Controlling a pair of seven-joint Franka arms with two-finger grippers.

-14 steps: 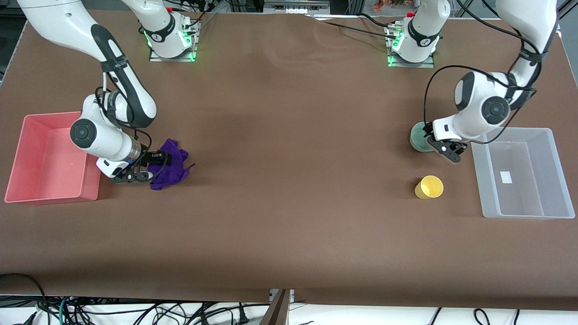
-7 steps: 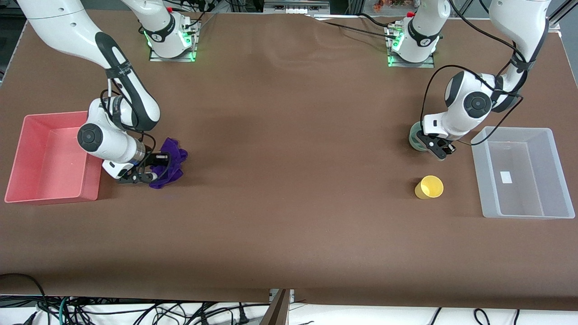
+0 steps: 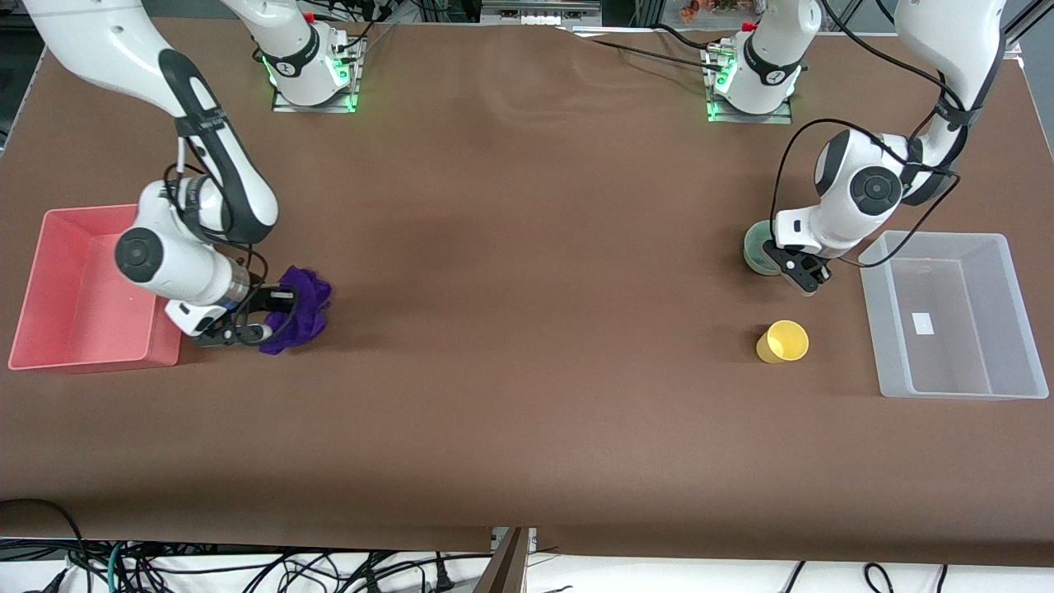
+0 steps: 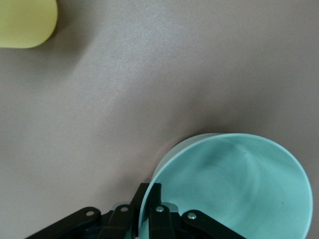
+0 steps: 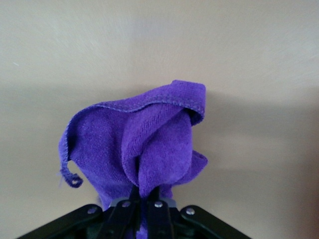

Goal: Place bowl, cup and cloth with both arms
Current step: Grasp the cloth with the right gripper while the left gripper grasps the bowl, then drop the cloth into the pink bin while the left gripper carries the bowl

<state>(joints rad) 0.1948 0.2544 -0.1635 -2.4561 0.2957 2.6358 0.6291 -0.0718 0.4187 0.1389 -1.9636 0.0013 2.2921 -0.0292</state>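
In the front view, the right gripper (image 3: 247,317) sits at the left of the frame, low over the brown table (image 3: 527,329), just beside the red bin (image 3: 49,329) that lies at the frame's left edge. Its fingers are pinched together on the purple cloth (image 3: 298,306), which bunches up in a lump at the gripper's tip. The right wrist view shows the same grip: the cloth (image 5: 144,149) rises in a folded peak from between the closed black fingers (image 5: 124,209) at the bottom centre of that frame, with bare tabletop around it.

At the right of the front view, the left gripper (image 3: 792,268) is down at the mint-green bowl (image 3: 756,254), which lies just beside the clear plastic bin (image 3: 992,317) at the frame's right edge. In the left wrist view the bowl (image 4: 234,189) fills the lower right of the frame, and the black fingers (image 4: 159,219) clamp its rim, one outside the wall and one inside.

The yellow cup (image 3: 782,342) stands upright on the table in the lower right part of the front view, below the bowl and apart from it, with no gripper touching it. Its edge shows in the upper left corner of the left wrist view (image 4: 25,22).
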